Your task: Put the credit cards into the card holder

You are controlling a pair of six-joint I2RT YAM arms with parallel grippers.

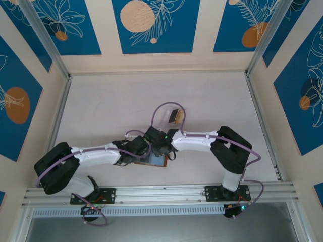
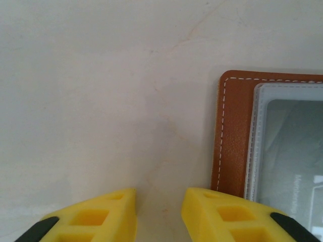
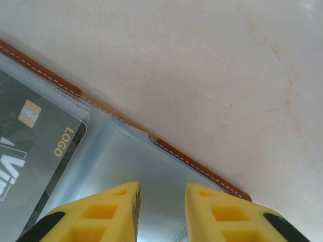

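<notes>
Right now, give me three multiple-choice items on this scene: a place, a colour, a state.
1. The card holder lies: A in a drawer; B on the table; C on a shelf.
2. Its leather is: A black; B red; C brown.
3. The left gripper is: A open and empty; B shut on a card; C shut on the card holder.
Answers: 1 B, it lies flat on the pale tabletop; 2 C, brown with white stitching; 3 A, bare table shows between its fingers.
</notes>
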